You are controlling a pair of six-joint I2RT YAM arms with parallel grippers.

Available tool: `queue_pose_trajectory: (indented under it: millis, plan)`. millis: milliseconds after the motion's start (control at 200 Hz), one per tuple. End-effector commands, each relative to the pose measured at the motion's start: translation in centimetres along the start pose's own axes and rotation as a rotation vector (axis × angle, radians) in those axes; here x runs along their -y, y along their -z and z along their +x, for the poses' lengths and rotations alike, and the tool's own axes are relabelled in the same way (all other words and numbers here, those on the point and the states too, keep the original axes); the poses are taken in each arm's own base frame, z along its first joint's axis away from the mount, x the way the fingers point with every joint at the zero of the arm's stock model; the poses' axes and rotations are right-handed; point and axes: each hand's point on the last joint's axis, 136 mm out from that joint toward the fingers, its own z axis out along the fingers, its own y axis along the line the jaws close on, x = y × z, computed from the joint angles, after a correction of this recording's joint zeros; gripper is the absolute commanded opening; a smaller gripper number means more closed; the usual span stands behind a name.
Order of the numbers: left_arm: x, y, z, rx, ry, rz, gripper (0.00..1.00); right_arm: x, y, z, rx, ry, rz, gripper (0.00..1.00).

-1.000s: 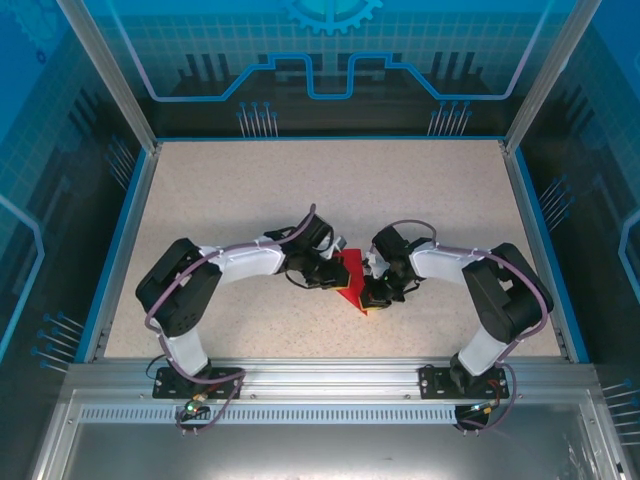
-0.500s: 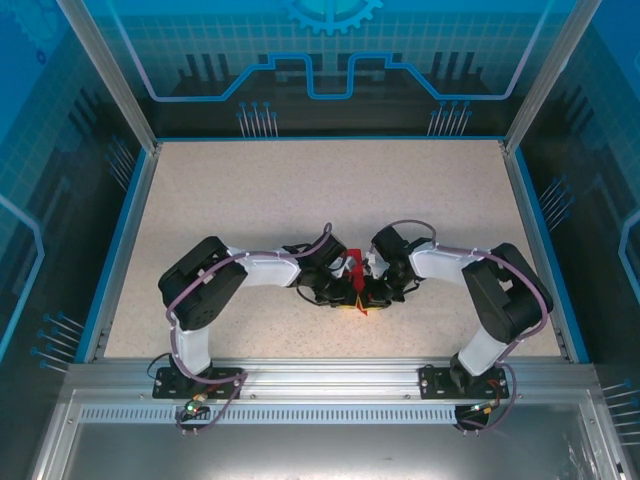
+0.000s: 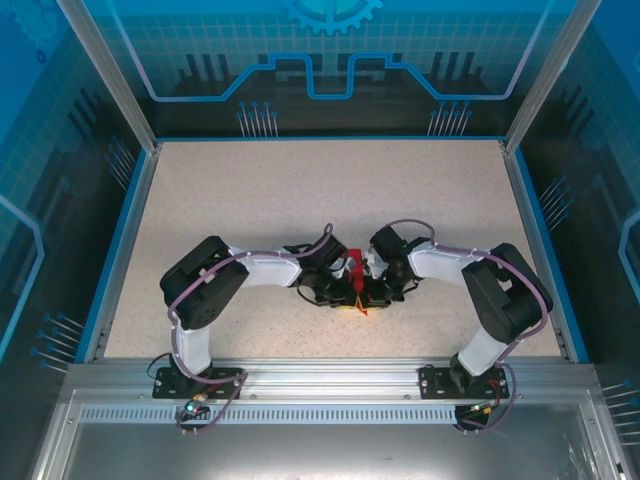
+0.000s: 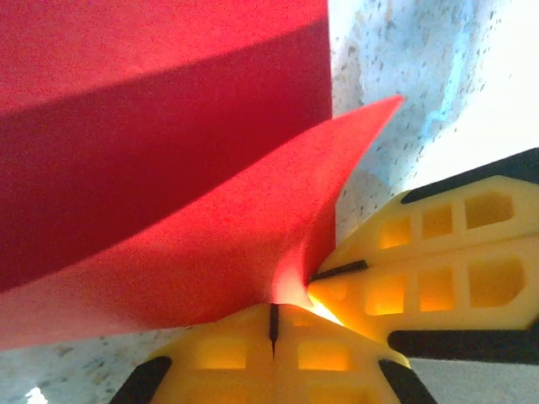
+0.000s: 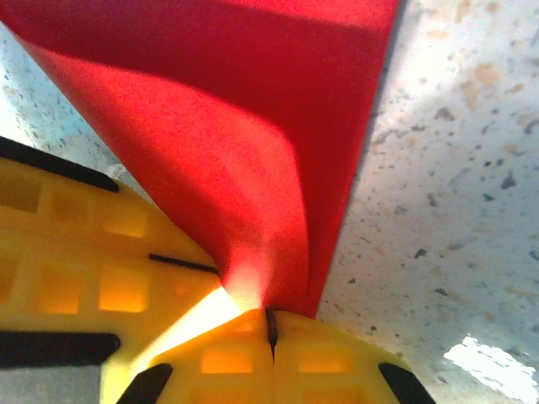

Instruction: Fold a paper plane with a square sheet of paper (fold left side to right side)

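In the last second the left arm (image 3: 265, 268) swung rightward, carrying its side of the thin bright red square sheet of paper (image 3: 355, 271) across, so the broad red shape is now a narrow sliver at centre frame. The left-to-right fold looks closed but unpressed. The left gripper (image 4: 272, 318) and right gripper (image 5: 271, 324) are both clenched on the sheet, tip to tip, elbows out, forearms angled inward.

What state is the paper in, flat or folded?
Mid-fold, not flat: the paper bends upward in a curved flap, pinched by the left gripper and right gripper.
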Motion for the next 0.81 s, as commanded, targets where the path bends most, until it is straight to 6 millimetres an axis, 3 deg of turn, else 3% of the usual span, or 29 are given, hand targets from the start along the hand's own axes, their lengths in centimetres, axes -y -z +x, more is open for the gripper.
queue_pose_trajectory:
  millis: [0, 265, 555, 705, 800]
  plan:
    - [-4.0, 0.8, -1.7, 0.058, 0.058, -0.130, 0.04, 4.9, -0.6, 2.5, -0.074, -0.057, 0.229, 0.00]
    - [-7.4, 3.4, -3.6, 0.096, 0.083, -0.193, 0.03, 5.2, -0.6, 2.8, -0.082, -0.055, 0.243, 0.00]
    - [-12.0, 5.7, -3.9, 0.108, 0.129, -0.264, 0.03, 5.1, -0.3, 2.8, -0.084, -0.047, 0.245, 0.00]
    - [-13.2, 6.7, -5.1, 0.134, 0.151, -0.264, 0.02, 5.1, -0.3, 2.9, -0.089, -0.046, 0.245, 0.00]
    - [-12.7, 7.2, -5.7, 0.147, 0.142, -0.250, 0.03, 5.0, -0.3, 2.9, -0.090, -0.044, 0.240, 0.00]
